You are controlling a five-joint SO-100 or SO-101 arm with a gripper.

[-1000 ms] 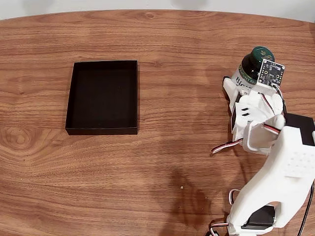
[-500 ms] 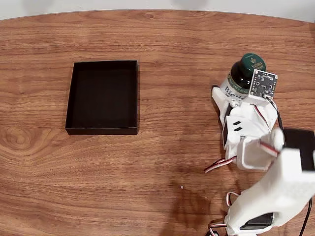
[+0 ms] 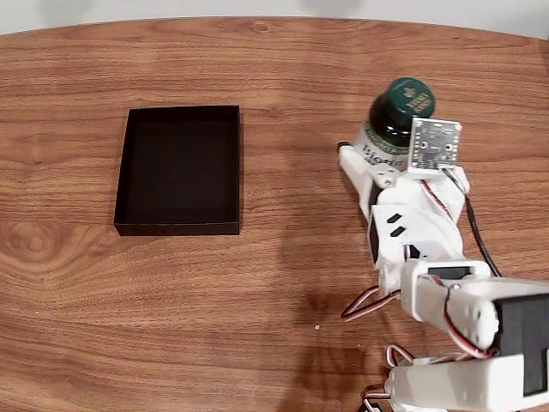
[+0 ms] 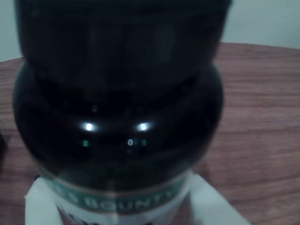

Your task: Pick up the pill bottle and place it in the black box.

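The pill bottle (image 3: 390,124), dark amber with a green round cap and white label, is held off the table in the fixed view, right of centre. My white gripper (image 3: 377,159) is shut on its labelled body, the cap pointing away from the arm. In the wrist view the pill bottle (image 4: 117,108) looms very close and blurred, its dark shoulder and green label band between white fingers (image 4: 42,204). The black box (image 3: 178,169), a shallow open tray, lies on the table well to the left of the bottle; nothing is in it.
The wooden table (image 3: 283,283) spreads around the box and arm. The arm's white body and cables (image 3: 463,343) occupy the lower right corner. The table's far edge (image 3: 274,19) meets a pale wall at the top.
The gripper has carried the bottle leftward, toward the box, over the last second. The arm's wrist has swung left and the forearm now lies lower in the fixed view.
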